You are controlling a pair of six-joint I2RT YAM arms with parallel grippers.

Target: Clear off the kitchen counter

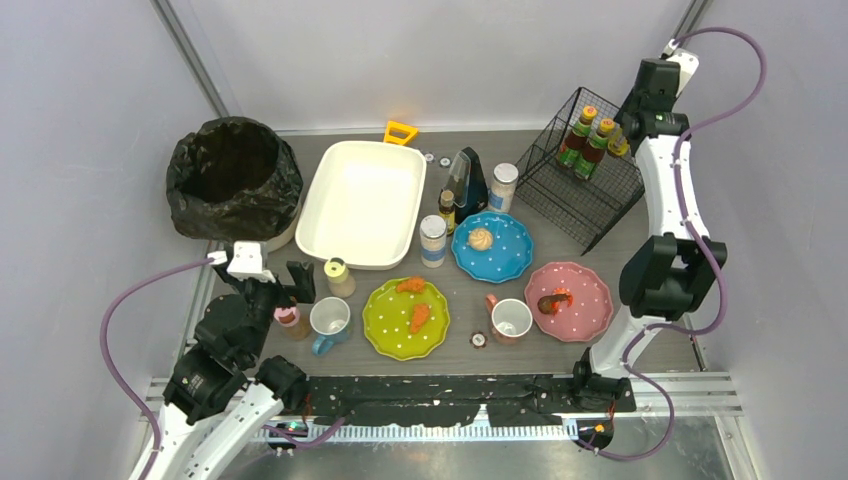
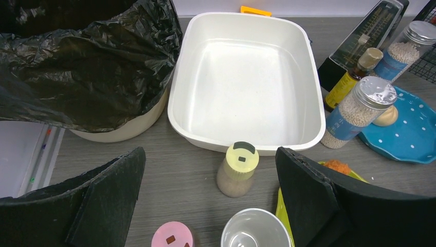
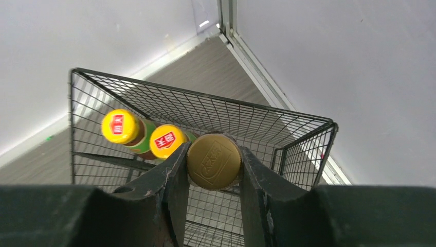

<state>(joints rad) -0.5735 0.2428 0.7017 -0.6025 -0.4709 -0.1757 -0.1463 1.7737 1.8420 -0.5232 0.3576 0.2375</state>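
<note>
The wood-grain desk (image 1: 465, 300) fills the enclosure floor ahead of both arms, crowded with dotted plates, mugs and jars. At its near left, the left tool (image 2: 210, 154) hangs with fingers spread wide above a yellow-capped shaker (image 2: 237, 170) just before the white tub (image 2: 247, 77). At the far right corner, the right tool (image 3: 213, 150) clamps a gold-capped bottle (image 3: 213, 162) over the wire basket (image 3: 154, 103).

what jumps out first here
The right gripper is shut on a gold-capped bottle at the black wire basket in the far right corner, beside two yellow-capped bottles. On the kitchen counter, polka-dotted green plate, blue plate and pink plate stand out.
</note>
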